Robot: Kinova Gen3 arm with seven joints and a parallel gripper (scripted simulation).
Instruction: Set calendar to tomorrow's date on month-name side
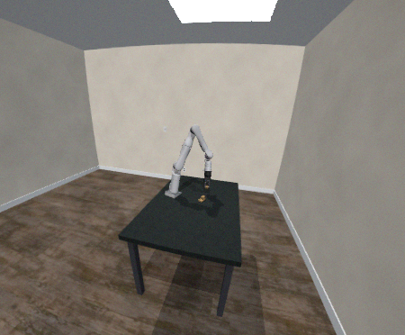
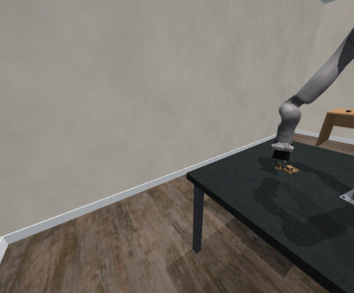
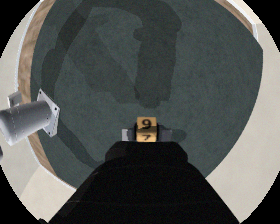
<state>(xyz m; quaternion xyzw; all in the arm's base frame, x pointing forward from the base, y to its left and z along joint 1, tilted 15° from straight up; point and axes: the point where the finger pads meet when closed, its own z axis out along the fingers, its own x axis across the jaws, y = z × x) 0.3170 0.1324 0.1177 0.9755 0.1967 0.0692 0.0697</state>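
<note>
My gripper (image 1: 207, 185) (image 2: 278, 166) (image 3: 146, 128) points down and is shut on a wooden number cube (image 1: 207, 186) (image 2: 278, 168) (image 3: 146, 123), holding it above the table. In the wrist view, one face of this cube shows a dark 9 or 6 and the face below it a 7. The small wooden tray (image 2: 295, 171) is on the table beside and below the held cube, with what looks like the other cube (image 2: 289, 168) on it. The tray and that cube are a small tan shape (image 1: 202, 198) in the top view. Their markings are too small to read, and the wrist view does not show them.
The dark table (image 1: 191, 225) (image 2: 234, 181) (image 3: 206, 90) carries the arm's base (image 1: 173, 194) (image 3: 50, 112) on the tray's other side from the held cube. Shadows of the arm lie across the table top. A wooden bench (image 2: 336, 119) stands beyond the table.
</note>
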